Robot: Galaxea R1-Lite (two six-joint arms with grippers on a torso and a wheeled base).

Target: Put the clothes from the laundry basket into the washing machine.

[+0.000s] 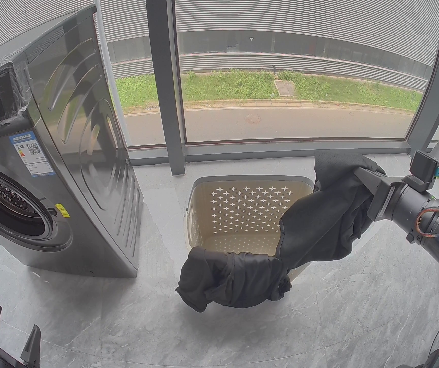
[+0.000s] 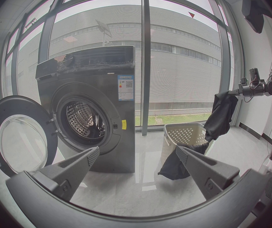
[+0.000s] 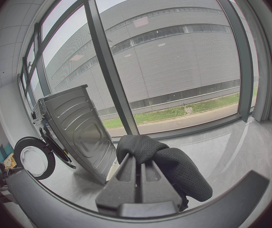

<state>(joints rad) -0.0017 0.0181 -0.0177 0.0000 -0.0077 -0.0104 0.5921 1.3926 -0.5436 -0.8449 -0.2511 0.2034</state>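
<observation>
The washing machine (image 1: 51, 154) is set ahead of the left gripper (image 2: 136, 151) and well apart from the right gripper (image 3: 141, 165), on its left side. Its round door (image 2: 18, 140) is seen swung fully open in the left wrist view, with the drum (image 2: 82, 119) laid bare; in the head view just the door's edge is caught. The laundry basket (image 1: 250, 178) is placed on the floor below the right gripper and somewhat to its left, between it and the machine. A black garment (image 1: 321, 221) is clamped between the right gripper's fingers (image 3: 125, 178), which are pressed together on the cloth, as the right wrist view makes plain. From there the garment is hung down, its lower end draped over the basket's near rim. Whether that end is touching the floor cannot be told. The left gripper's fingers (image 2: 75, 170) are held wide apart, with nothing between them.
</observation>
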